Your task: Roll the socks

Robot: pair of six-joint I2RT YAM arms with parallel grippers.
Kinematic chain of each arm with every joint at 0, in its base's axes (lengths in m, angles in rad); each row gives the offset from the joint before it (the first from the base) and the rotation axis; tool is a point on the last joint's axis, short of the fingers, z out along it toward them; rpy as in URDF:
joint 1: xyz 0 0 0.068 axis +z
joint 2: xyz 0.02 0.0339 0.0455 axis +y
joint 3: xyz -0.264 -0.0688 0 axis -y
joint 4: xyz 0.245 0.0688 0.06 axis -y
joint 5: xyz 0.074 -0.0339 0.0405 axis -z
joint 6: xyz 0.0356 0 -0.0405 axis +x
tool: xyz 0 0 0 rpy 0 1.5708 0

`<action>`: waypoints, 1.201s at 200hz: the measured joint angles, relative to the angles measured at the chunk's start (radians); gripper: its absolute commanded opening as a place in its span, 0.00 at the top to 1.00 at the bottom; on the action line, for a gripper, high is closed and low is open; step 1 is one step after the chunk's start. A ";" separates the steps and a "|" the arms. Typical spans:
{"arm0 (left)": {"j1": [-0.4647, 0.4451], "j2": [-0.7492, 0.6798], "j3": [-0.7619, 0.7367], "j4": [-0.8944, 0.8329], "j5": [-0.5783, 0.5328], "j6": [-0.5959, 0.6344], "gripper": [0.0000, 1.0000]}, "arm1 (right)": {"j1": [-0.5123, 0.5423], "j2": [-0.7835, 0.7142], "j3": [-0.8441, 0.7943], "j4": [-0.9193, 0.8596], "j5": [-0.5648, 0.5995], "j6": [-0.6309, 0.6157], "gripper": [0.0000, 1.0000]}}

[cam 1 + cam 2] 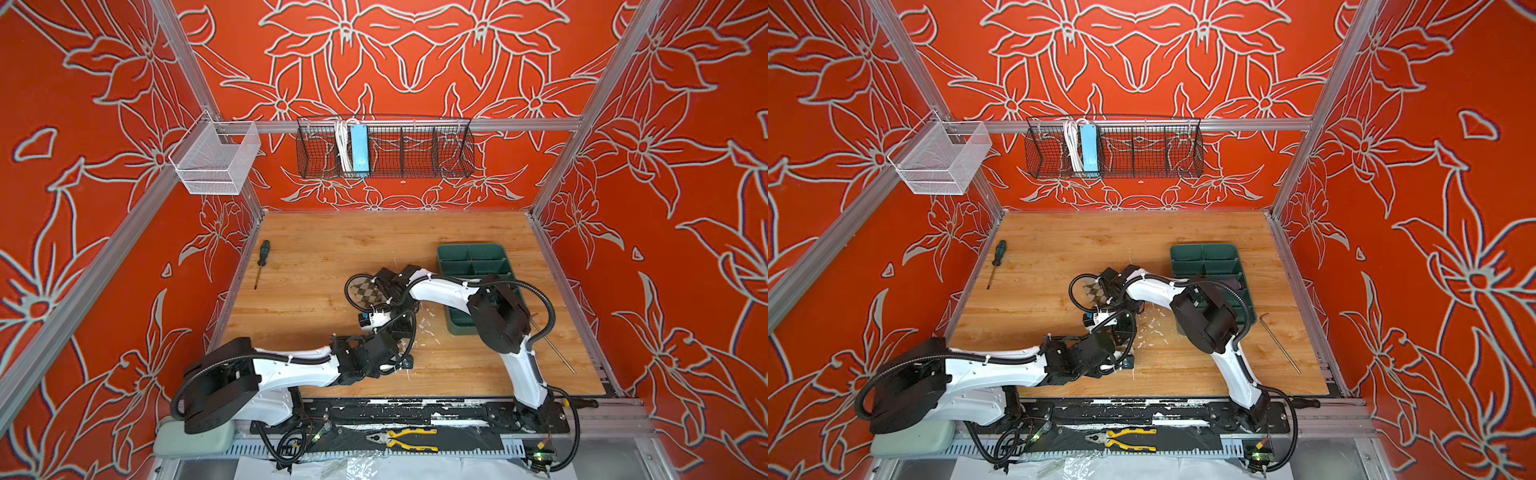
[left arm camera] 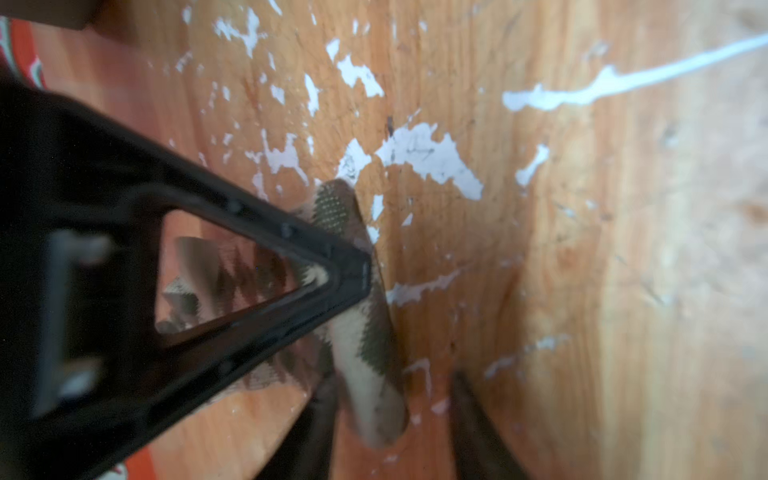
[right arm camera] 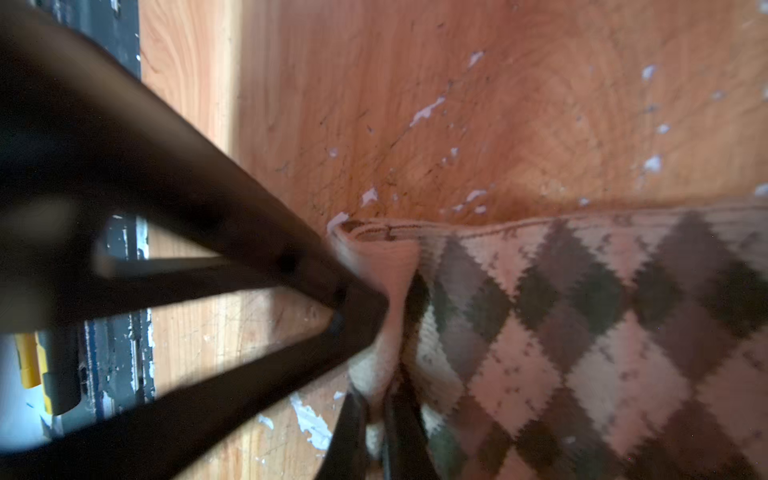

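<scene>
The argyle sock (image 1: 367, 291) lies near the middle of the table (image 1: 332, 245). In both top views only a checkered patch of it shows inside a cable loop (image 1: 347, 291), the rest hidden under the right arm (image 1: 436, 291) and left arm (image 1: 299, 365). The right gripper (image 3: 374, 399) is clamped on the sock's folded edge, its fingers cut off by the frame, while the left gripper (image 2: 392, 380) has its jaws apart astride the blurred rolled end; whether a finger touches fabric I cannot tell.

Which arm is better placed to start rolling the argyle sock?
Right, probably: the right claw is shut on the folded edge of the beige argyle fabric sock; the left claw is open over it.
</scene>
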 measured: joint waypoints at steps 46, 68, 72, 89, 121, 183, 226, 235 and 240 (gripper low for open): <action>0.000 0.086 0.055 -0.012 -0.024 -0.066 1.00 | -0.016 -0.031 -0.054 0.054 -0.017 0.002 0.94; 0.000 0.087 0.055 -0.008 -0.021 -0.072 1.00 | -0.021 -0.090 -0.139 0.149 -0.013 0.019 0.89; 0.000 0.087 0.055 -0.007 -0.019 -0.072 1.00 | -0.021 -0.102 -0.158 0.169 -0.010 0.024 0.87; 0.002 0.087 0.054 0.010 -0.002 -0.072 1.00 | -0.034 -0.177 -0.257 0.275 0.007 0.062 0.80; 0.023 0.067 0.049 0.005 0.058 -0.063 1.00 | -0.104 -0.356 -0.442 0.462 0.052 0.138 0.67; 0.212 0.050 0.132 -0.161 0.379 -0.045 1.00 | -0.289 -0.763 -0.652 0.813 0.166 0.348 0.67; 0.348 0.121 0.237 -0.327 0.613 -0.049 1.00 | -0.312 -1.094 -0.802 0.969 0.146 0.338 0.64; 0.372 0.142 0.257 -0.355 0.653 -0.049 1.00 | -0.302 -1.141 -0.809 0.965 0.115 0.296 0.64; 0.387 0.156 0.271 -0.372 0.676 -0.049 1.00 | -0.293 -1.161 -0.811 0.959 0.101 0.270 0.64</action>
